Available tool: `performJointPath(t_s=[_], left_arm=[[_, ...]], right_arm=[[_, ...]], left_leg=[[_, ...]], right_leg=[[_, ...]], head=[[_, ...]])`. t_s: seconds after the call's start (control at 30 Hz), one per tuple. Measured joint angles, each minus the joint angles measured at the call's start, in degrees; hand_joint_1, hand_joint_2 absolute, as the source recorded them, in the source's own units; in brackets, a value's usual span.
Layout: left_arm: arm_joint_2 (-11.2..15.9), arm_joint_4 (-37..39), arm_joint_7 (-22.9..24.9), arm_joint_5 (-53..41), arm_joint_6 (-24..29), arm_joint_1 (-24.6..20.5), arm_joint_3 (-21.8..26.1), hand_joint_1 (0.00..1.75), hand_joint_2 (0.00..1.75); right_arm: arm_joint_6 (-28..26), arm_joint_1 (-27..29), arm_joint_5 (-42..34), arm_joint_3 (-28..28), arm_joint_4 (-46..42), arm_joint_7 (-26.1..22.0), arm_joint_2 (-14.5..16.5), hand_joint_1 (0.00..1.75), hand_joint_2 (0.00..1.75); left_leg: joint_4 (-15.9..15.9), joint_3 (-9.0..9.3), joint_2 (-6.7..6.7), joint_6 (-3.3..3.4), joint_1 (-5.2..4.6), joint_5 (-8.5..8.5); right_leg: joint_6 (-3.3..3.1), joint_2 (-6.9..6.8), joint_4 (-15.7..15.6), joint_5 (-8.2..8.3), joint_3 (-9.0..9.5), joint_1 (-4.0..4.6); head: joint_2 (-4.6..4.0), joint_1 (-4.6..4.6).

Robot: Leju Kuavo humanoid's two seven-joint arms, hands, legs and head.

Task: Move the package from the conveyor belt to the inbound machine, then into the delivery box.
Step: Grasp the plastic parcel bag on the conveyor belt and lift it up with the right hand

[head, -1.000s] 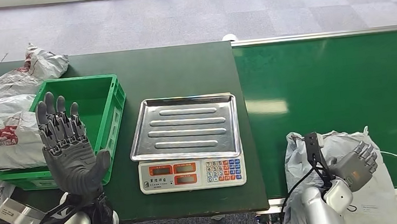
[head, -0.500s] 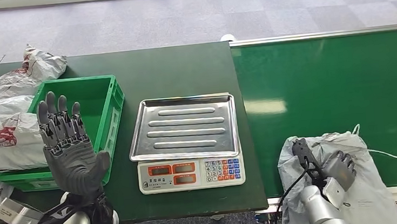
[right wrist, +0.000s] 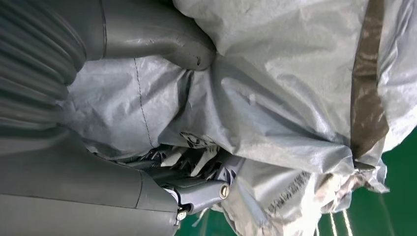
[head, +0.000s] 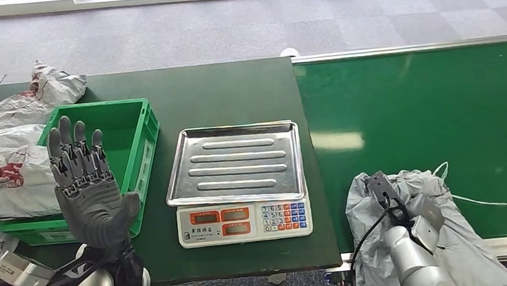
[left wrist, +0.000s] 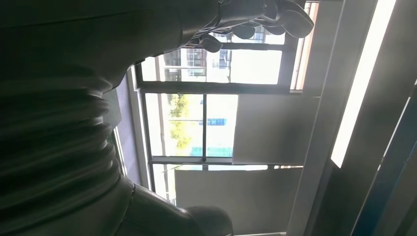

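Since the earlier frame, right hand (head: 424, 212) and package (head: 421, 232) have shifted left along the conveyor belt (head: 427, 107). Fingers (right wrist: 201, 191) are clamped in the package's folds, thumb pressing its skin. Scale (head: 239, 179) lies left of it on the desk (head: 218, 91). Left hand (head: 87, 188) is raised, spread, empty.
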Motion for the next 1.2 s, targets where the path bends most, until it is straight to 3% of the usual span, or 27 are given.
performJointPath(t_s=[0.83,0.9,0.93,1.07,1.13,1.2], left_arm=[[-0.05,-0.37,-0.03,-0.04,0.03,0.13,0.46,0.0,1.75],[-0.05,-0.37,-0.35,-0.15,0.09,0.15,0.5,0.0,1.75],[-0.05,-0.36,-0.71,-0.29,0.16,0.16,0.59,0.0,1.75],[-0.03,-0.28,-2.62,-0.9,0.37,0.27,1.18,0.0,1.75],[-0.05,-0.28,-2.99,-0.98,0.26,0.38,1.64,0.0,1.75],[-0.08,-0.3,-3.0,-1.08,0.1,0.45,1.97,0.0,1.75]], right_arm=[[-0.5,-0.66,-0.38,1.33,0.7,-1.65,-0.09,1.75,1.75],[0.38,-0.68,-1.95,1.38,0.67,-5.48,0.09,1.75,1.75],[1.7,-0.66,-3.63,1.42,0.52,-9.58,0.24,1.75,1.75],[8.09,2.08,-14.26,4.7,-7.49,-32.74,2.82,1.75,1.75],[6.79,5.86,-19.54,9.93,-18.18,-34.29,4.97,1.75,1.75],[2.67,9.36,-22.68,15.95,-30.01,-29.57,6.4,1.75,1.75]], left_leg=[[0.0,-0.02,-0.07,0.07,-0.01,-0.07],[0.0,-0.1,-0.07,0.07,-0.01,-0.06],[0.0,-0.22,-0.07,0.08,-0.01,-0.06],[0.0,-0.38,0.02,0.08,-0.05,-0.02],[0.0,-0.33,-0.19,0.09,-0.05,0.12],[-0.01,-0.49,-0.43,0.05,-0.05,0.18]], right_leg=[[0.06,-0.06,-0.07,-0.08,0.09,-0.01],[0.07,-0.06,-0.07,-0.07,0.1,-0.03],[0.08,-0.05,-0.06,-0.06,0.08,-0.04],[0.1,0.08,-0.05,-0.01,-0.17,-0.07],[0.09,-0.1,-0.01,0.0,-0.29,-0.07],[0.07,-0.3,0.04,-0.04,-0.41,-0.07]], head=[[0.0,0.0],[0.0,0.01],[0.0,0.02],[0.0,0.0],[0.0,-0.01],[0.0,0.0]])
